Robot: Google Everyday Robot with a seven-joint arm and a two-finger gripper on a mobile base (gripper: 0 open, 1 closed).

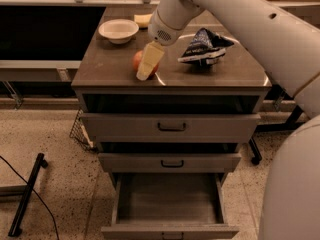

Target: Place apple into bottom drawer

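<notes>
The gripper [145, 70] covers the round red-orange apple [136, 59] at upper centre; its grip cannot be told. A white bowl [118, 30] and a crumpled dark bag [204, 46] flank it. The flat-floored metal bottom drawer [170, 201] stands open at lower centre.

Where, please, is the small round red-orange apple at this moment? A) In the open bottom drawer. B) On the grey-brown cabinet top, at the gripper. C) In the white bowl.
B: the apple rests on the cabinet top with the gripper low in front of it, while the open bottom drawer holds no apple.
</notes>
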